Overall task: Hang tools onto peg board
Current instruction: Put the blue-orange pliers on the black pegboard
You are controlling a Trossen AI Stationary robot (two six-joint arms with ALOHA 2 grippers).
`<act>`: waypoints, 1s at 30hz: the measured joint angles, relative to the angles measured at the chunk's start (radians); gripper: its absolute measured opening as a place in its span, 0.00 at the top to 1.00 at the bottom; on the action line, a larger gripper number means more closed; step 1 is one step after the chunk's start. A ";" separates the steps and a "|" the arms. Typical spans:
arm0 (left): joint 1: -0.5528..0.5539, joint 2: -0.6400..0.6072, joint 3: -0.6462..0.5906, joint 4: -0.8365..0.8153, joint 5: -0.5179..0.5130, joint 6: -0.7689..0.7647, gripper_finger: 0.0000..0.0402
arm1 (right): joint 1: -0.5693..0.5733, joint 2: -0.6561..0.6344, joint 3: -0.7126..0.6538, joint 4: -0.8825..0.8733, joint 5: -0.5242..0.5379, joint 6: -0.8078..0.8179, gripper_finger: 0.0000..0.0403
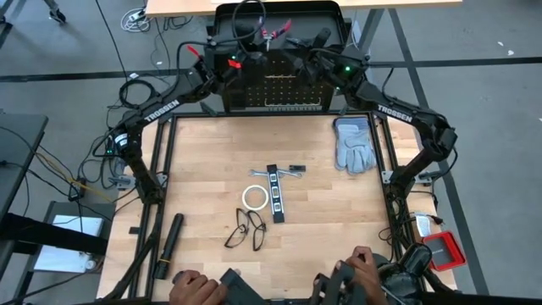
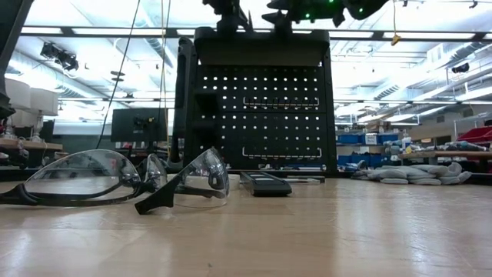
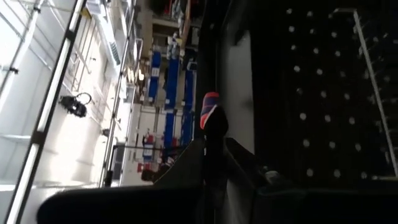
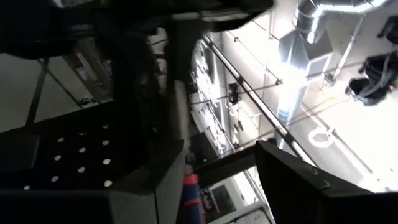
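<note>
Both arms reached over the hooded top shelf of the black peg board [image 1: 279, 85] at the far edge of the wooden table [image 1: 203, 161], where the red-and-blue-handled pliers [image 1: 273, 32] were held up above the shelf in the left pincer. The left pincer [image 1: 230, 59] was clenched on a handle of the pliers, whose red-and-blue tip [image 3: 210, 106] showed just past its dark fingers [image 3: 214, 134] in the left wrist view, beside the board's perforated face. The right pincer [image 1: 315, 42] hovered at the shelf's right side with its fingers [image 4: 292, 168] parted and nothing between them; a red-and-blue handle end [image 4: 190, 193] showed near it in the right wrist view. The other tools lay on the table, well apart from the board: a white tape ring [image 1: 255, 198] near the middle, a black strip with white squares [image 1: 274, 193] just to its right, a small silver wrench [image 1: 284, 174] on the far side of the strip, and a pair of black-framed glasses [image 1: 246, 229] nearer the front edge. A pair of grey work gloves [image 1: 354, 144] rested at the far right of the table, and a long black cylinder [image 1: 169, 240] lay near the left front corner. A person's hands [image 1: 366, 258] showed at the near edge.
</note>
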 joint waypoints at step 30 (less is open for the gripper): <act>-0.036 0.056 0.000 0.052 -0.018 -0.145 0.67 | 0.010 -0.144 0.000 -0.088 0.106 0.211 0.52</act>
